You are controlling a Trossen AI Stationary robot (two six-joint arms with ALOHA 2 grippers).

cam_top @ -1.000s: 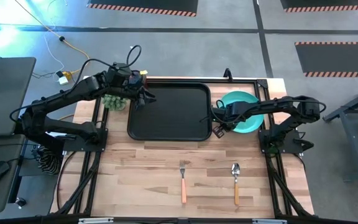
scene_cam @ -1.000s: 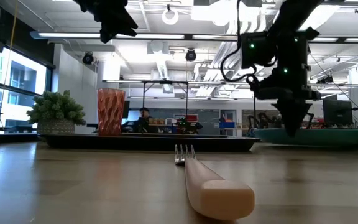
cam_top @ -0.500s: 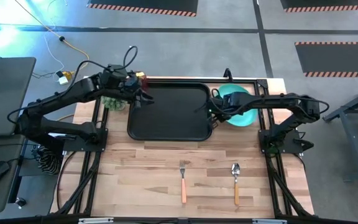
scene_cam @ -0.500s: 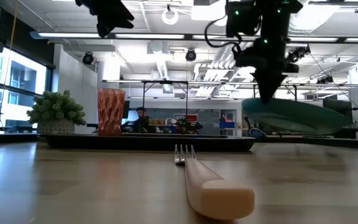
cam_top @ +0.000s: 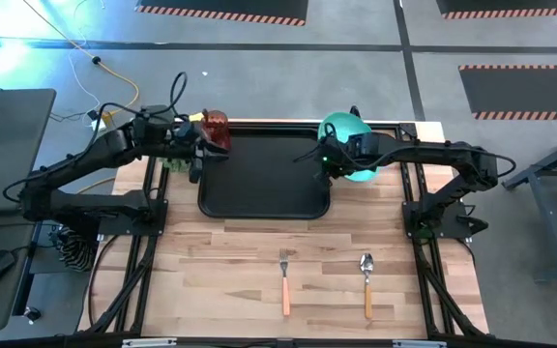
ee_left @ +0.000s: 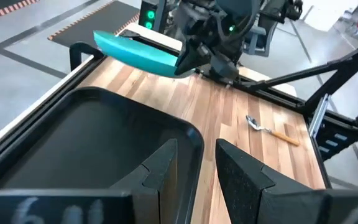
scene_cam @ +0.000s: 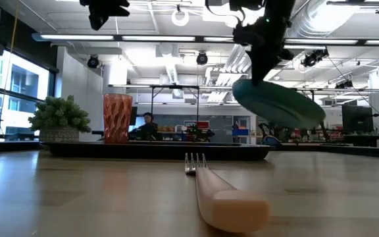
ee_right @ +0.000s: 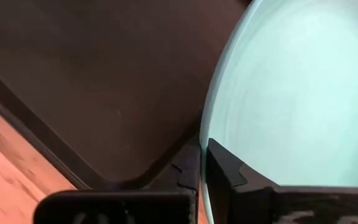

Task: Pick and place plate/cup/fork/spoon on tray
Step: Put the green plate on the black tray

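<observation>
Plate (cam_top: 348,145), rim clamped in right gripper (cam_top: 329,166), tilted above tray (cam_top: 259,188) corner: level before lowering; left gripper (ee_left: 194,163) parted, idle.

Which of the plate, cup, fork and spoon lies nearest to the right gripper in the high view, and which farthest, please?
From the right gripper:
1. plate, held in it, over the tray's right end.
2. spoon, front right.
3. fork, front centre; nearly level with the spoon.
4. cup, far-left tray corner.

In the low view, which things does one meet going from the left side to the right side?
Potted plant → cup → fork → plate, held tilted in the air by the right gripper.
</observation>
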